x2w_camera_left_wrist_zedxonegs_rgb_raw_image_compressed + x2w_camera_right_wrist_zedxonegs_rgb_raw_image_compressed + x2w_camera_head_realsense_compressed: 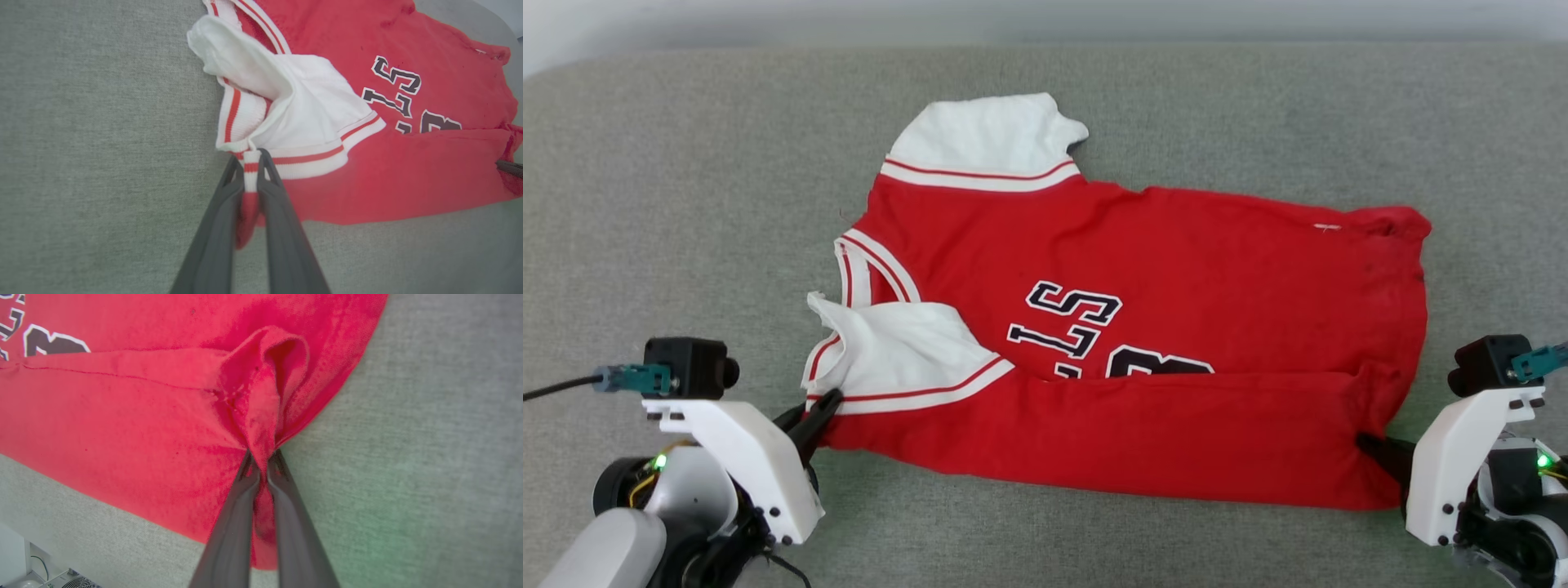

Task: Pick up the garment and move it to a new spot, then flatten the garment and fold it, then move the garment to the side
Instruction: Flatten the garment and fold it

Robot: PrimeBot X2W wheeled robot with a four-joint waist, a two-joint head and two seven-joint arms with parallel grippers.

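The garment (1176, 269), a red jersey with white sleeves and black lettering, lies spread sideways on the grey surface, its near edge folded up over the lettering. My left gripper (825, 404) is shut on the striped trim of the near sleeve (251, 167). At the other end, my right gripper (1368, 445) is shut on a bunched pinch of red hem fabric (261, 428). In the left wrist view the fingers (282, 204) squeeze the striped band; in the right wrist view the fingers (241, 498) press the red fold between them.
The grey fabric-covered surface (686, 204) stretches around the jersey on every side. Its far edge meets a pale wall at the top of the head view. Some equipment with a cable (24, 575) shows below the surface's edge in the right wrist view.
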